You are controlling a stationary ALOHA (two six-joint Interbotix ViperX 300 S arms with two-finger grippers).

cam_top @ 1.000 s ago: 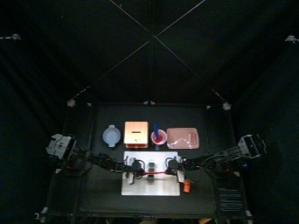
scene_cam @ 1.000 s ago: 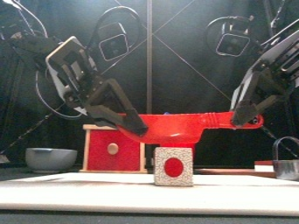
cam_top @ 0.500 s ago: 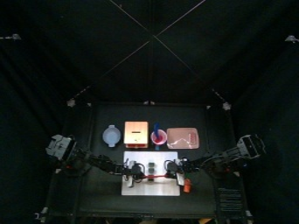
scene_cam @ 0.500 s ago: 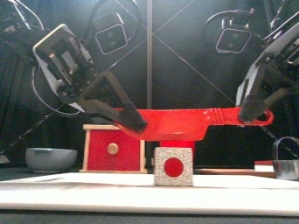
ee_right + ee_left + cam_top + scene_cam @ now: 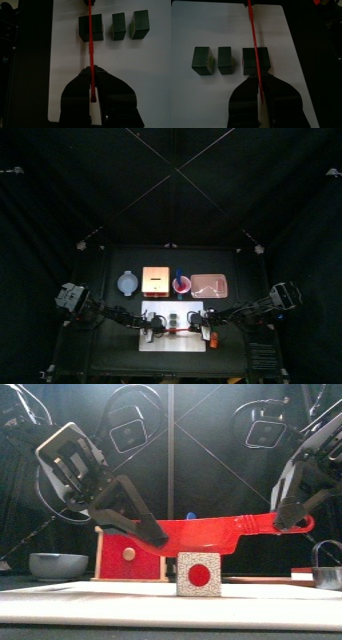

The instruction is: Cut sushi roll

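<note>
Both grippers clamp one red knife (image 5: 214,532) over the sushi roll (image 5: 256,60) on the white board (image 5: 211,30), near the table's front edge.

The left gripper (image 5: 260,85) pinches the blade end and the right gripper (image 5: 91,90) the handle end, jaws together on it. The wrist views show three dark pieces in a row: two thin slices (image 5: 212,60) apart from the larger roll, with the knife's edge crossing above that roll. The front view shows only one cut face, white rice with a red centre (image 5: 199,574), just under the knife. Behind it sit a red box (image 5: 130,554) and a grey bowl (image 5: 58,565), towards the left edge.
</note>
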